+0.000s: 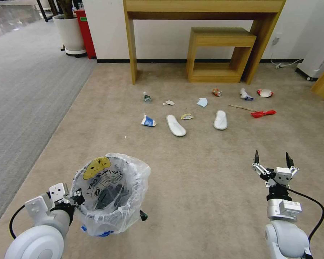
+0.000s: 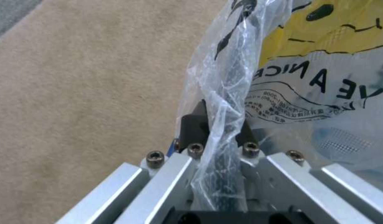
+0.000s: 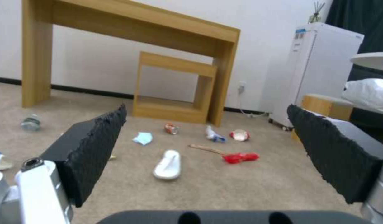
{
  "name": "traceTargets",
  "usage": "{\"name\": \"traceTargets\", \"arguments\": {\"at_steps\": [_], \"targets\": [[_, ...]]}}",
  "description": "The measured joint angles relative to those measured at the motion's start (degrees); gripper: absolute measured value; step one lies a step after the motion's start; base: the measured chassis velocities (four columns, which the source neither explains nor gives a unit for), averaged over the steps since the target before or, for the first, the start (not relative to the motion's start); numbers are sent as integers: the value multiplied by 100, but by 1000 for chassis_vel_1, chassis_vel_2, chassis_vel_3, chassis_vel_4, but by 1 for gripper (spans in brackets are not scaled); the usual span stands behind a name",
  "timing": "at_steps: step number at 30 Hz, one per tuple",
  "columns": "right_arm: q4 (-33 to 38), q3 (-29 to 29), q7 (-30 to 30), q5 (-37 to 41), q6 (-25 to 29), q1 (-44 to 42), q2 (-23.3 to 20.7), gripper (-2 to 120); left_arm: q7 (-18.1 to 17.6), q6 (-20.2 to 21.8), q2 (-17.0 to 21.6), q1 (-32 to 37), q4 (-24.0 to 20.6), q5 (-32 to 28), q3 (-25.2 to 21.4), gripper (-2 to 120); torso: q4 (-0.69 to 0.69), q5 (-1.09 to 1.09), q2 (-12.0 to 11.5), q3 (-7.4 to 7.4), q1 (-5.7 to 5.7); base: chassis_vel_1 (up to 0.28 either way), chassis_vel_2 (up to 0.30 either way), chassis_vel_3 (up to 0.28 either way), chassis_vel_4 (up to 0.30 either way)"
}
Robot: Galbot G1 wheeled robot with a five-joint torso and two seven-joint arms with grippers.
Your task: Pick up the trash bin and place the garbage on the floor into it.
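Head cam high, angled down; L wrist close-up on bin bag (image 2: 224,81); R wrist low, shared litter.

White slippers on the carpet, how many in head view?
2. One white slipper lies right of the blue-white carton; the other white slipper lies farther right, left of the red wrapper. Neither looks hidden.

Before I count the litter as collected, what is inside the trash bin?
Inside the trash bin a crinkly printed plastic bag and something dark at the bottom; the bag hides what it is.
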Motion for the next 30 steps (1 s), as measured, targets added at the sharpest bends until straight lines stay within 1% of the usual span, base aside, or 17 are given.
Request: {"name": "traceTargets", "arguments": {"at_steps": [5,13,26,30], "targets": [[-15,-16,-46,97,106,4,-27,100,0,-1,-8,-13,-2,-4,-6,1,1,-2,0,0,0,109,115,-101,-95],[-15,-9,-51,159,133,5,-69,100,1,-4,-23,-43,10,-20,-6,1,-1,0,0,0,0,0,0,0,0],[-35,55,-150,65,83,27,-87,100,1,-10,-35,-43,22,-11,-14,1,0,-1,0,0,0,0,0,0,0],[-35,51,-161,65,73,34,-93,100,1,-11,-45,-39,21,-6,-15,1,0,-1,0,-1,0,-77,74,54,-84]]}}
